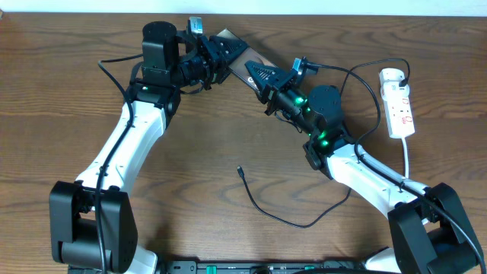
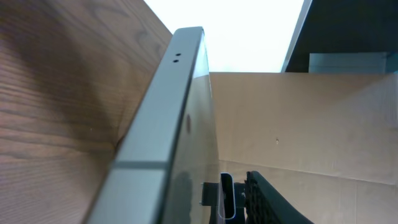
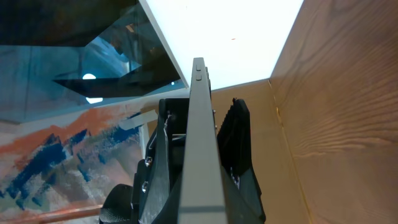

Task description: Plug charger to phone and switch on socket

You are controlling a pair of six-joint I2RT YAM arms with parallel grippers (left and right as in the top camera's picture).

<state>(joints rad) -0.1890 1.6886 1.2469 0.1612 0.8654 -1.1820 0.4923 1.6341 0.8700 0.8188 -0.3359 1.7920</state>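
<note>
Near the desk's far edge, my right gripper (image 1: 259, 77) is clamped on the phone (image 1: 234, 47), which is held up in the air. My left gripper (image 1: 216, 59) straddles it, but I can't tell whether it grips. The charger (image 1: 241, 174) lies mid-desk.

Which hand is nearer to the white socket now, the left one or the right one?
Right. The right hand is at the phone, left of the socket; the left hand is farther left.

The phone (image 1: 237, 55) is held up above the rear middle of the surface (image 1: 61, 91), between the left gripper (image 1: 213, 62) and the right gripper (image 1: 268, 79); the socket (image 1: 400, 103) lies far right; the charger (image 1: 268, 214) lies in front, its tip well apart from the phone.
</note>
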